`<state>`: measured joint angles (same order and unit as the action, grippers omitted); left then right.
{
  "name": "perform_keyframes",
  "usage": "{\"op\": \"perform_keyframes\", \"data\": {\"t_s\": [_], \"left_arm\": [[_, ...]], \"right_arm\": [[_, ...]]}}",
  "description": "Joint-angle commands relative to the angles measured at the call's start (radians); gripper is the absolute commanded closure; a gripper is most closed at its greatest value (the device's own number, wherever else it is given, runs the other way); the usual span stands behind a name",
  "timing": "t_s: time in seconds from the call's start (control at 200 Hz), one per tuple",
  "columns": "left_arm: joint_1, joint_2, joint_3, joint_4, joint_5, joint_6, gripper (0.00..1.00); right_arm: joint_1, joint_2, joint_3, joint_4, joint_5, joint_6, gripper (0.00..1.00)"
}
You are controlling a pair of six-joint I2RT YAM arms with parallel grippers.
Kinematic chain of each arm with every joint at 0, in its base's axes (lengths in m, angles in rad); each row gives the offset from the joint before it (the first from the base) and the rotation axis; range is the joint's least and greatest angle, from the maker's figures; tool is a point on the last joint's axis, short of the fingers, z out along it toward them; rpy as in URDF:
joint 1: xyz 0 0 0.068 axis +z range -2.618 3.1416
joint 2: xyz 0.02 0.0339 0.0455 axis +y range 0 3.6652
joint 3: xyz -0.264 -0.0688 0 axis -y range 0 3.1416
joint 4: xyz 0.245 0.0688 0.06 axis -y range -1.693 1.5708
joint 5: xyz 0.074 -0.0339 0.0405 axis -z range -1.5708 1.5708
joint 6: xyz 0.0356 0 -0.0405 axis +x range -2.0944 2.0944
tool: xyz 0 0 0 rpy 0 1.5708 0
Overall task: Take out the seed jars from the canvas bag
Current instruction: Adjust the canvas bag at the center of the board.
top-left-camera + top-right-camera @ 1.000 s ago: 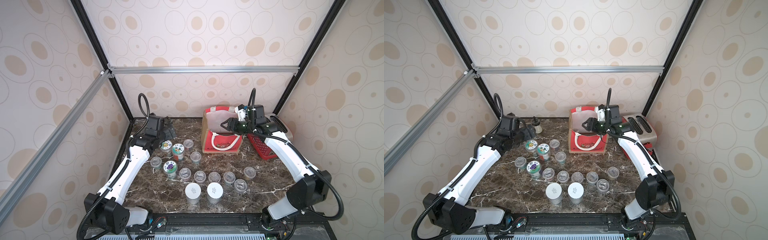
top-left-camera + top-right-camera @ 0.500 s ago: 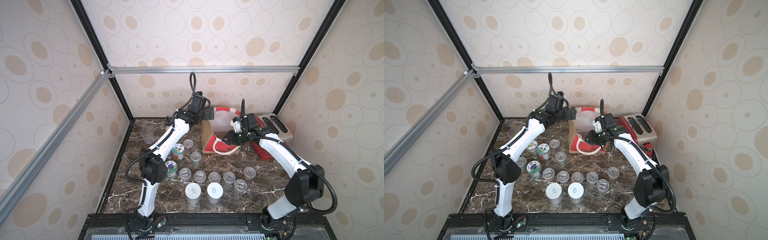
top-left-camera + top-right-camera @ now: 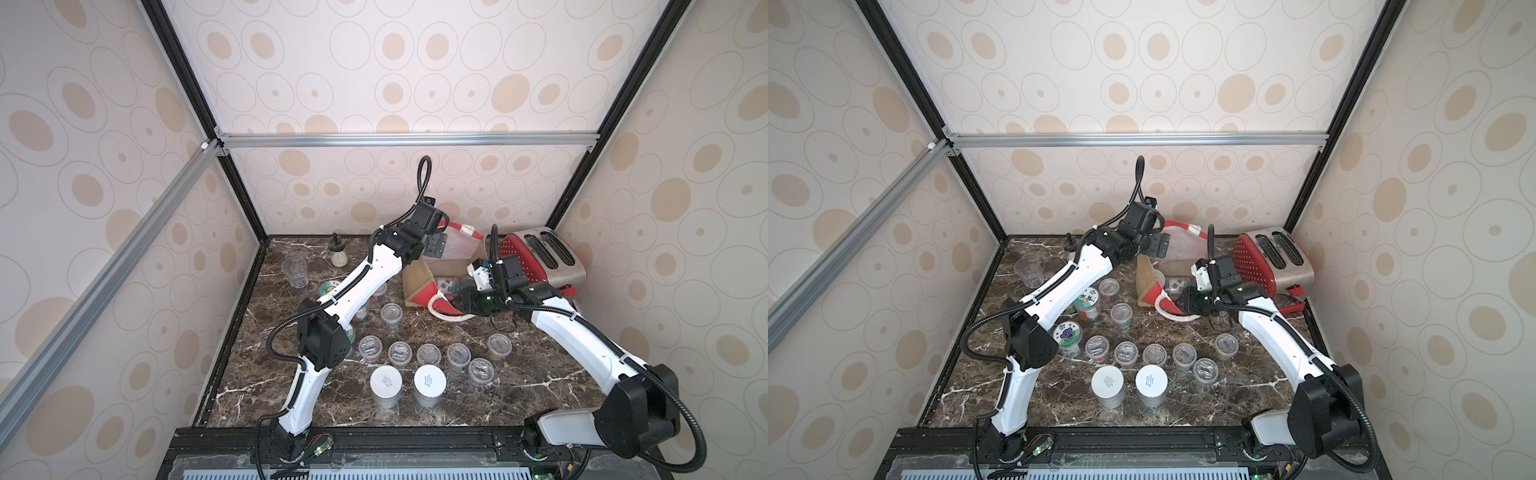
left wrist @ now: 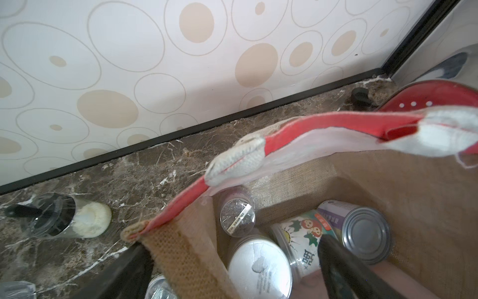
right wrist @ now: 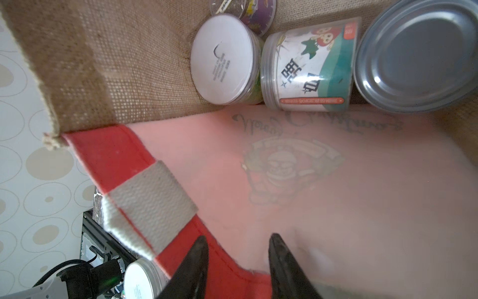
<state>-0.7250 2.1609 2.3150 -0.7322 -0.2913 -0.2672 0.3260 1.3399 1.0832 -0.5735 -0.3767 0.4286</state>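
One white-lidded seed jar (image 5: 222, 59) in canvas bag (image 5: 103, 64), lid facing mouth.

The dark marble desk (image 3: 540, 374) carries jars (image 3: 400, 353) standing in loose rows near the front, a tumbler (image 3: 295, 272) and shaker (image 3: 338, 251) back left, and the bag (image 3: 415, 278) beside a toaster (image 3: 552, 257) back right.
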Motion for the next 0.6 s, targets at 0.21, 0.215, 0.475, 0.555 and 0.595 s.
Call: {"op": "perform_keyframes", "data": {"t_s": [0.21,0.215,0.475,0.555,0.595], "left_arm": [[-0.028,-0.212,-0.149,0.148,0.037,0.132,0.02],[-0.028,-0.214,-0.152,0.149,0.038,0.133,0.02],[-0.033,-0.192,-0.154,0.137,0.044,0.250,0.02],[-0.044,-0.160,-0.133,0.102,0.066,0.286,0.02],[-0.049,-0.149,-0.129,0.089,0.084,0.299,0.02]], "right_arm": [[0.008,-0.053,-0.122,-0.015,0.023,0.010,0.58],[0.008,-0.054,-0.124,-0.014,0.024,0.010,0.58],[0.008,-0.096,-0.168,-0.021,0.028,0.013,0.58],[0.007,-0.101,-0.171,-0.027,0.027,0.013,0.58],[0.008,-0.106,-0.175,-0.028,0.026,0.014,0.58]]}}
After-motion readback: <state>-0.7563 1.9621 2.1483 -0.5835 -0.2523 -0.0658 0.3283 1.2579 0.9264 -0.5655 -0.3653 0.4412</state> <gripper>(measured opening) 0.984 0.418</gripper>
